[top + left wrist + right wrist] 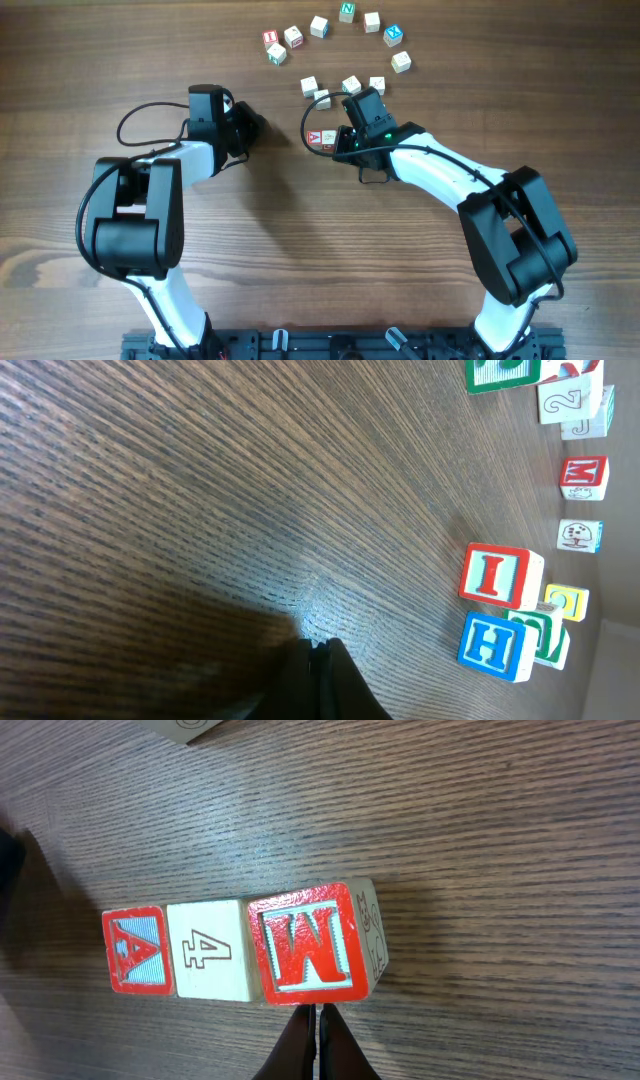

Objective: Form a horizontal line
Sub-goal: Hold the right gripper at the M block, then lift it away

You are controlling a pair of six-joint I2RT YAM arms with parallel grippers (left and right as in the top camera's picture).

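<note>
Three cubes lie touching in a row on the wooden surface [500, 820]: the "M" cube [305, 952], the "4" cube [208, 962] and the "A" cube [137, 951]. The line looks finished, so the right arm [440, 170], bent in toward it, should back straight off without nudging the "M" cube. The right pincer [316, 1015], closed on nothing, sits just beside that cube. The left pincer [318, 648] is closed too, over bare wood.

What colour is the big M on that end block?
Red, with a red border. The M block shows best in the right wrist view.

Robot lab bench: wood-grain table [60, 80], left arm [150, 215], right arm [505, 230] mounted on black rail [330, 345], bottom edge.
</note>
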